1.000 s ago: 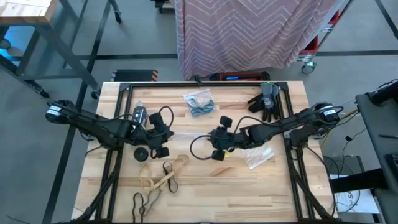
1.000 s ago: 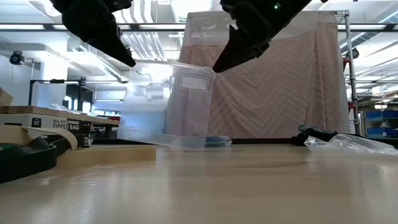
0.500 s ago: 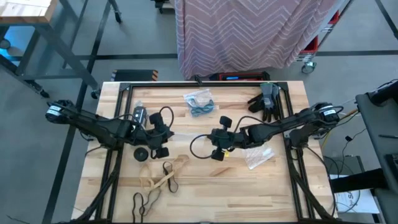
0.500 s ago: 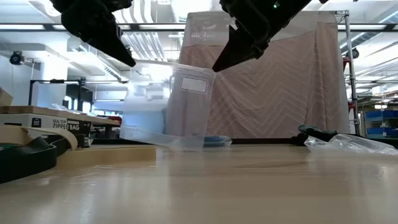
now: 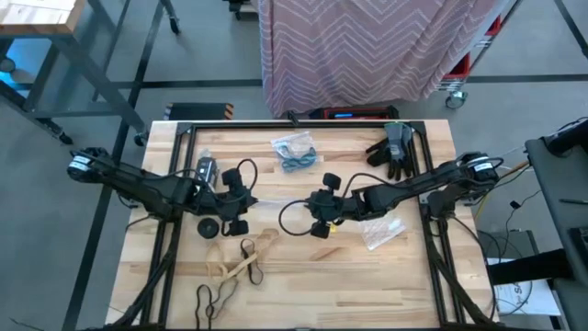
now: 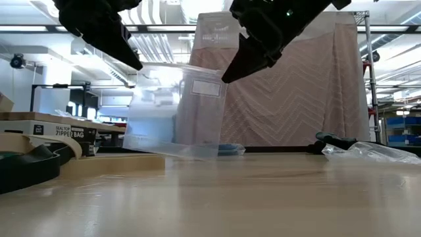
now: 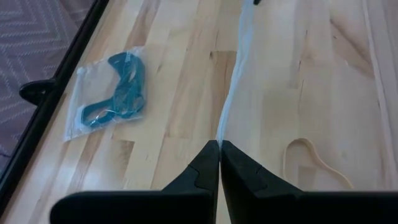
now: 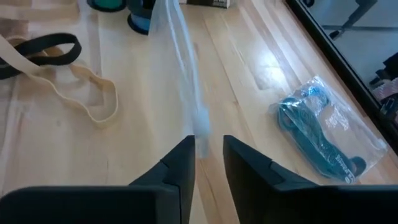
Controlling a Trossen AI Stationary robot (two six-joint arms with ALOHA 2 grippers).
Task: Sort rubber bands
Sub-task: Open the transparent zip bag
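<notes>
Left pincer (image 7: 219,148) clenched on clear bag (image 6: 174,112), right pincer (image 8: 208,144) parted, tan rubber bands (image 5: 241,264) nearby.

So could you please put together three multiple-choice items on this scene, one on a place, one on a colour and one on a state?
1. Where do the work gloves lie?
A. far right corner of the table
B. near left corner
C. table centre

2. What colour are the bands in the sealed bag?
A. tan
B. blue
C. black

3. How are the left gripper fingers?
A. wide open
B. shut on the clear plastic bag
C. out of view

Answers: 1 A, high view shows them there; 2 B, seen through the plastic; 3 B, fingers meet on its edge.
</notes>
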